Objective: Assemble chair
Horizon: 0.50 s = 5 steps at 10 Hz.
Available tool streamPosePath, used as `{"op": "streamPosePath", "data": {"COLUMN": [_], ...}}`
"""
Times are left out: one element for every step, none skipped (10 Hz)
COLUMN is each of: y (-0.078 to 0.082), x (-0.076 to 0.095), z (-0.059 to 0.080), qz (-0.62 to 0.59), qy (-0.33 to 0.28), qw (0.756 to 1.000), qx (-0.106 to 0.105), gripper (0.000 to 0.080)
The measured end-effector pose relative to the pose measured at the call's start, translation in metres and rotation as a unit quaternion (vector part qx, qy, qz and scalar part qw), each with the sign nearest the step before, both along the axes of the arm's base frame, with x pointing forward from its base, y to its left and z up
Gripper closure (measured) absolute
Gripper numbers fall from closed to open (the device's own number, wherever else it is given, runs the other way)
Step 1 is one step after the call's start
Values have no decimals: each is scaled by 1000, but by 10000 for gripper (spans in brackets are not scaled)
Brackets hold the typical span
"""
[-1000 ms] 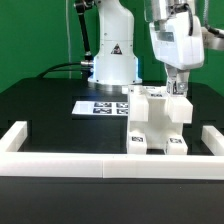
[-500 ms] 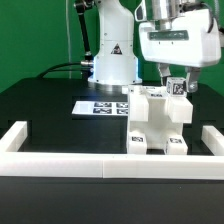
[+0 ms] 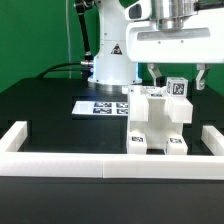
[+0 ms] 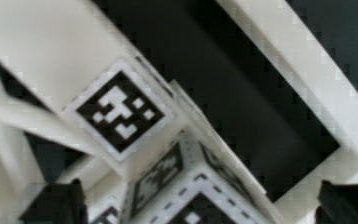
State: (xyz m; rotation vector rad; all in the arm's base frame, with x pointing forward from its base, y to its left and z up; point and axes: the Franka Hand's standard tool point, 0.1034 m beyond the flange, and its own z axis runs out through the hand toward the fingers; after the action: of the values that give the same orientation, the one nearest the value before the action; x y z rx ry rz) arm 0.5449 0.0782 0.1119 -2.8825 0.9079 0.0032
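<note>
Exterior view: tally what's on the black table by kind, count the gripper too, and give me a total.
Partly built chair: 1
Marker board: 1
Border rail: 1
Gripper: 1, open above the chair
Total: 4

White chair [image 3: 158, 120] with black-and-white square tags, black table [image 3: 50, 110]

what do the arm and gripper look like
White, rounded arm with a black triangle sticker on its base; black cables run beside it. The gripper is a wide white block with two thin light grey fingers.
</note>
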Motion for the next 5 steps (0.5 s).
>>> {"op": "streamPosePath", "data": {"y": [0, 0, 0, 0, 1], "x": [0, 0, 0, 0, -1], "z": [0, 0, 0, 0, 0], "qz": [60, 115, 159, 192, 218], "qy": [-7, -13, -17, -21, -22], "qw": [998, 993, 987, 981, 976], "qx": [-2, -6, -8, -10, -14], "gripper": [150, 150, 150, 150, 150]}}
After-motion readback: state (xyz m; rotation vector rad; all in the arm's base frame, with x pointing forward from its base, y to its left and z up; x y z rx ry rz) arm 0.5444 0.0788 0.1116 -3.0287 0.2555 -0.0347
